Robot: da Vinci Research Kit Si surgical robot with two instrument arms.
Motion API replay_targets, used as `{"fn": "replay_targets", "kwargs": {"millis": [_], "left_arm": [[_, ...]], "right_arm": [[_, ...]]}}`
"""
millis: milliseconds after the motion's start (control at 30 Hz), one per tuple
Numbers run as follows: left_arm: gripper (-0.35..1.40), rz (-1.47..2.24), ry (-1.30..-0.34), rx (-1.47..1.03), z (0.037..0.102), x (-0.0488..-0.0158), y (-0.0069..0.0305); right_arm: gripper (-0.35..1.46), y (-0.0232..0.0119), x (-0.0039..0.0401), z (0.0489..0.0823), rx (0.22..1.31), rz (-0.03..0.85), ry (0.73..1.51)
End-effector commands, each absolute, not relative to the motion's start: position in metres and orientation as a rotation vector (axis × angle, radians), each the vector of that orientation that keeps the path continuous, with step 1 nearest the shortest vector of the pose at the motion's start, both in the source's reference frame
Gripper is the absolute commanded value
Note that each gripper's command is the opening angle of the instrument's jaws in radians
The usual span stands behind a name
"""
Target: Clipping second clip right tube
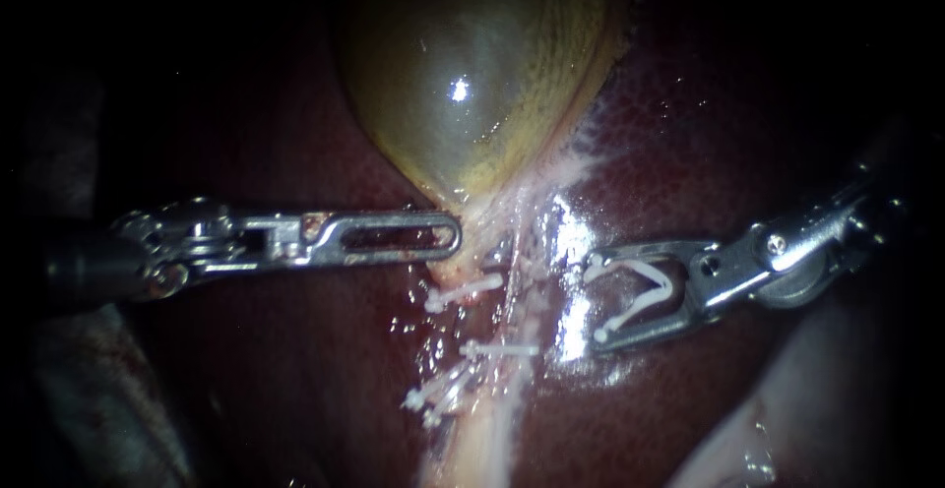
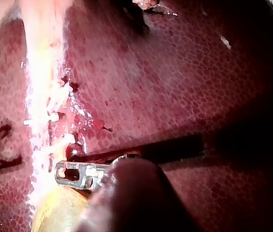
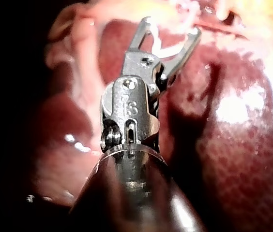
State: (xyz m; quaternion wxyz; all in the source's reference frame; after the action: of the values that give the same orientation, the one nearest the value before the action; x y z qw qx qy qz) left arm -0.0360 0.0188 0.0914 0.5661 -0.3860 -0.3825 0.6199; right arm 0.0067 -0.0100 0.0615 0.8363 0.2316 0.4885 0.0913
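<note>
Since the task calls for a second clip on the right tube, I log the layout from the endoscope view first. The gallbladder point(image 1: 463, 85) sits above and narrows to a neck, from which pale strands run down over the liver point(image 1: 295, 380). At least four white clips are closed across those strands: an upper clip point(image 1: 463, 291), a middle clip point(image 1: 500, 348) and a lower pair close together. I take the strand nearest my right instrument for the right tube point(image 1: 524, 301). The middle clip appears to cross it, though I cannot see cleanly where one strand ends and the next begins.

Left instrument: the left pincer point(image 1: 455, 237) is pressed together with no gap showing, its tip touching the gallbladder's neck. Judgement: it sits there to steady the neck and keep the strands stretched and exposed. Whether it nips any tissue I cannot tell.

Right instrument: the right pincer point(image 1: 596, 303) stands wide, pinching a loaded clip point(image 1: 635, 316) that seats against both sides and lies open in a V. The mouth faces the right tube, with its tips just beside the tube and not around it. Judgement: it is held wide so the tube can pass into the V, and level above the middle clip so the two clips sit apart.

Next move, as I judge it: advance until the tube lies deep in the V, then close. Risk: wet glare on the liver beside the tube hides its edge, so a shallow bite could catch only part of it.
</note>
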Motion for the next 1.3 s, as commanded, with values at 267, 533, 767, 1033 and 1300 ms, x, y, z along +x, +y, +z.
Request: {"fn": "replay_targets", "kwargs": {"millis": [267,533,767,1033,1300], "left_arm": [[-0.35,1.456,-0.903,-0.906,0.0904,-0.0358,0.0185],[-0.35,1.456,-0.91,-0.905,0.0886,-0.0353,0.018],[-0.35,1.453,-0.925,-0.9,0.0862,-0.0339,0.0182],[-0.35,1.444,-0.935,-0.891,0.0837,-0.0319,0.0185],[-0.35,1.442,-0.936,-0.889,0.0822,-0.0315,0.0181]], "right_arm": [[0.59,-0.0104,0.0074,0.0616,0.511,0.239,1.025],[0.59,-0.0108,0.0087,0.0617,0.646,0.502,0.964],[0.58,-0.0114,0.0097,0.0622,0.714,0.644,0.926],[0.54,-0.0136,0.0111,0.0649,0.774,0.761,0.897],[0.53,-0.0152,0.0134,0.0679,0.773,0.807,0.892]]}}
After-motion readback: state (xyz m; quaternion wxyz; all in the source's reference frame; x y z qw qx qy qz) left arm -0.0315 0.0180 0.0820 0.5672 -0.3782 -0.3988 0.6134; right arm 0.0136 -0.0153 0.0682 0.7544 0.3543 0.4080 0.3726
